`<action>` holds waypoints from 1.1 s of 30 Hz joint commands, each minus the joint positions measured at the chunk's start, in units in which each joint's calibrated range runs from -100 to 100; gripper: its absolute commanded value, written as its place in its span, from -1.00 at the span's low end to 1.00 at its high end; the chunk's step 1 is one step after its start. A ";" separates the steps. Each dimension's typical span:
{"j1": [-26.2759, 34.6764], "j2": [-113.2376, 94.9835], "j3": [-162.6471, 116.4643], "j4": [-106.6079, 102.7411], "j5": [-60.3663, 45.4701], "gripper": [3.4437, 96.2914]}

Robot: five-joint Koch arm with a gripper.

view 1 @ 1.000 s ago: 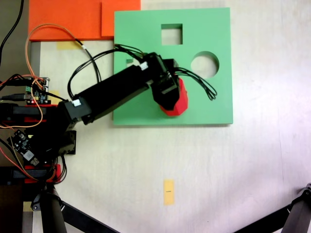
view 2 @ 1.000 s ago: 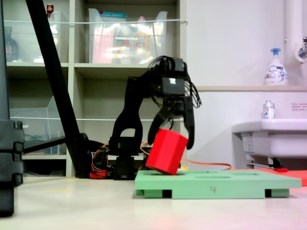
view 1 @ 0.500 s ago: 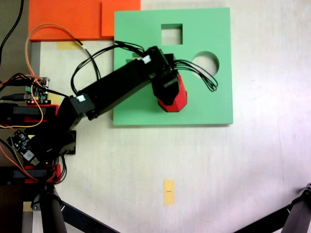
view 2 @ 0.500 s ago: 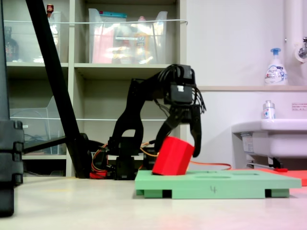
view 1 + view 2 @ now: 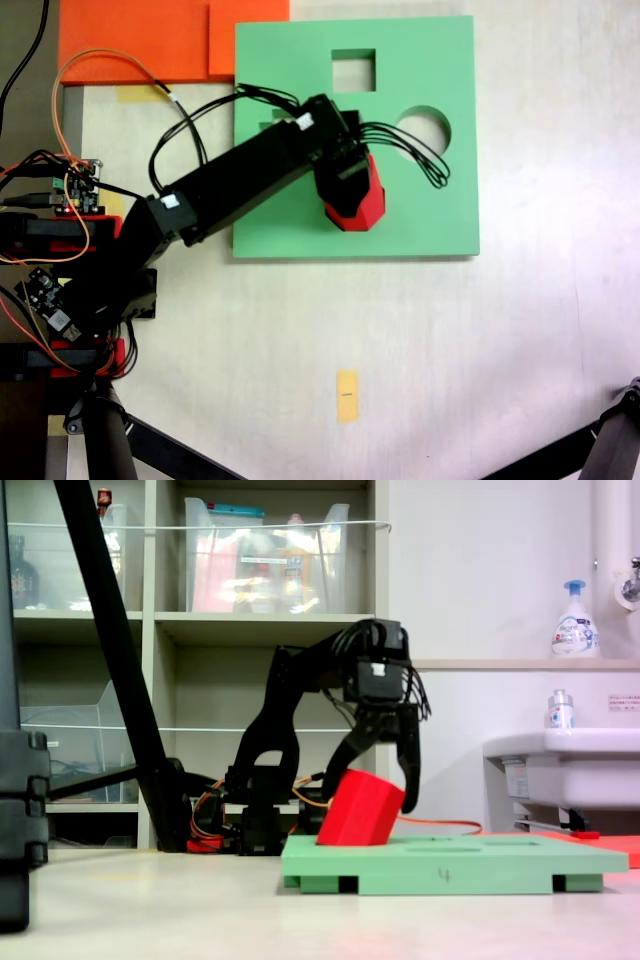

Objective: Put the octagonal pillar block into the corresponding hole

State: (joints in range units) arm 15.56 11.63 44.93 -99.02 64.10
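The counter is a pale, off-white, faintly mottled surface. In the first exterior view a flat green foam board lies on it, with a square cutout near its top edge and a round cutout toward the first exterior view's right. 2 orange sheets sit at the board's upper left corner, and a small yellow strip of tape lies well below the board.

The octagonal pillar block is tilted, its lower end sunk at the board's surface and its top leaning toward the second exterior view's right. In the first exterior view it stands in the board's lower middle, below and left of the round cutout. The corresponding hole is hidden under the block and the arm, so I cannot tell how far the block is seated.

The gripper hangs over the block with its fingers spread apart, one at each side of the block's upper end; whether they touch it I cannot tell.

In the second exterior view the room behind holds shelving with clear bins, a white sink at the second exterior view's right and a pump bottle on a ledge above it. A black tripod leg slants across the second exterior view's left.
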 commanded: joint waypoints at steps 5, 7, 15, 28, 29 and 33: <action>-1.66 -1.43 -0.26 -0.98 -4.44 -0.31; -1.76 -1.57 -0.26 -0.98 -5.42 -0.31; -2.59 -2.69 -0.36 -0.98 -9.47 -0.24; -2.83 -3.11 -0.46 -0.98 -10.21 0.42; -2.83 -3.39 -0.46 -0.98 -10.16 0.47; -2.78 -4.23 -0.46 -0.98 -9.72 0.62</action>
State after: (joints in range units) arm 13.02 11.63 43.26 -99.02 54.24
